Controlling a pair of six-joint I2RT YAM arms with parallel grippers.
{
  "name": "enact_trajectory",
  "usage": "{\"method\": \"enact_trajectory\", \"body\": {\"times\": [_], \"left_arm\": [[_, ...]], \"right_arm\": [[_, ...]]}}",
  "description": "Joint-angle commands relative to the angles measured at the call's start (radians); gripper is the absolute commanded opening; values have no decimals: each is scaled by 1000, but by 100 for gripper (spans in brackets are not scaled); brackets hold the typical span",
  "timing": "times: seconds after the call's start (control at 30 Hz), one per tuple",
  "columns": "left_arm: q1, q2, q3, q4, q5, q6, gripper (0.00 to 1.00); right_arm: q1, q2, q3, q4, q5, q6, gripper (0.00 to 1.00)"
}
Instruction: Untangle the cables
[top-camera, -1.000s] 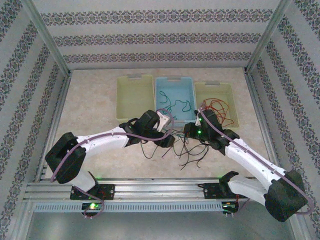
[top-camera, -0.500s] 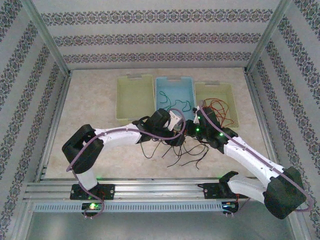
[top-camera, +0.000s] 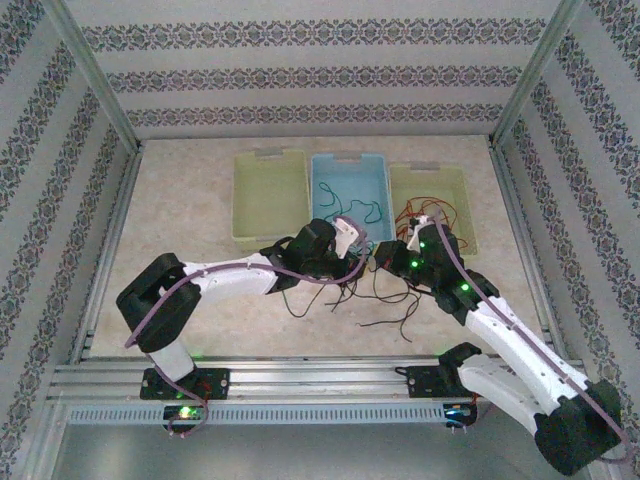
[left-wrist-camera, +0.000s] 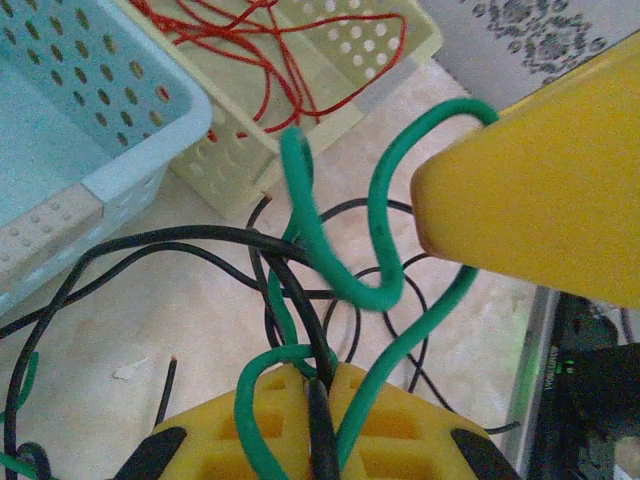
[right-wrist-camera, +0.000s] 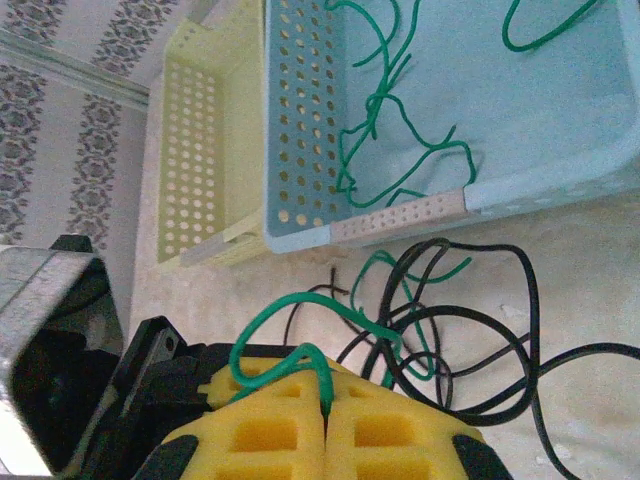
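Green cable (left-wrist-camera: 312, 245), mid-tabletop beside the blue basket (right-wrist-camera: 300, 120), is pinched twice: left fingers (left-wrist-camera: 400, 445) have just closed on it, right fingers (right-wrist-camera: 270, 435) grip its end, so pulling apart can start.

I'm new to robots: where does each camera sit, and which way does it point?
Top external: above and behind the arms, looking down at the table and blue basket; left arm and right arm show.
Left wrist: on the left arm, looking past the left gripper, shut on cables, toward the blue basket's corner.
Right wrist: on the right arm, looking past the right gripper, shut on a green cable, into the blue basket.
Shared: both wrist views show the blue basket and black cables.
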Motion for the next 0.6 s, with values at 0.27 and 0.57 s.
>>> {"method": "enact_trajectory", "body": {"times": [0.27, 0.57], "left_arm": [[76, -107, -158, -190, -112, -2, 0], [86, -117, -170, -250, -165, 5, 0]], "right_arm": [[-168, -124, -29, -175, 254, 40, 0], [-185, -83, 60, -275, 343, -67, 0]]}}
